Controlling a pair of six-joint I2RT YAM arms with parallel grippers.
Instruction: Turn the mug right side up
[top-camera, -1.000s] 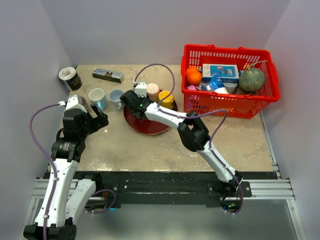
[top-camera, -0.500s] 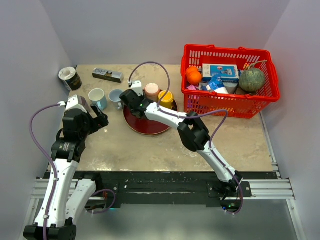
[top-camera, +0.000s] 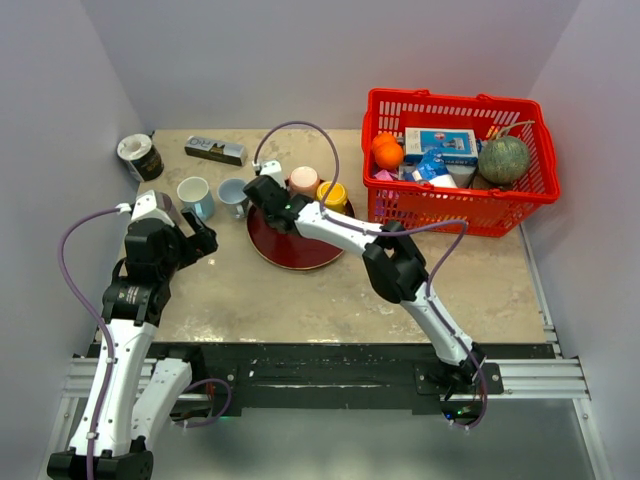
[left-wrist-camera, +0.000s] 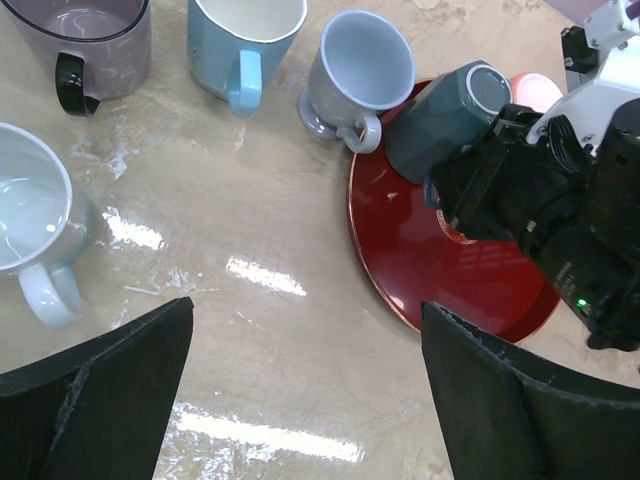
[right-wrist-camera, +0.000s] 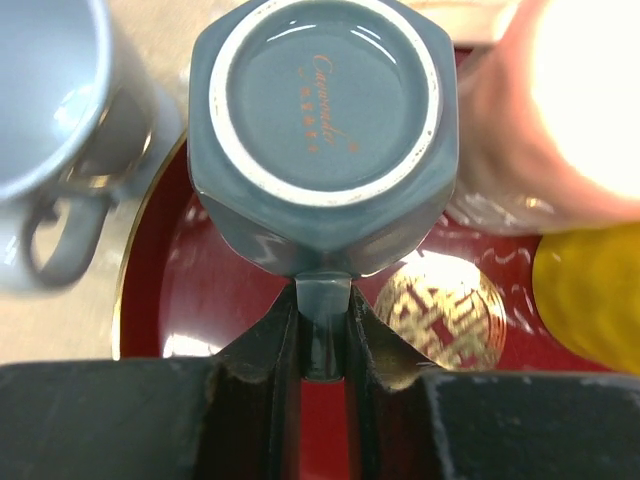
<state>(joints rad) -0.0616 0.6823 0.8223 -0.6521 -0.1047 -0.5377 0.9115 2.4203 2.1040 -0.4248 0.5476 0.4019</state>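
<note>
Slate-blue mug (right-wrist-camera: 325, 120) sits base-up on the far-left rim of the red plate (left-wrist-camera: 420, 270), its long axis tipped and its mouth facing down. Its handle (right-wrist-camera: 322, 300) points to 6 o'clock, straight into the right tool (right-wrist-camera: 322, 340), which pinches it. The left tool (left-wrist-camera: 305, 370) gapes wide, well apart at 8 o'clock.

1. A beige marbled stone worktop (top-camera: 300, 295) fills the middle.
2. Plain pale lilac walls (top-camera: 250, 60) enclose it behind and on both sides.
3. Bright light patches (left-wrist-camera: 265, 277) gleam on its glossy surface.
</note>
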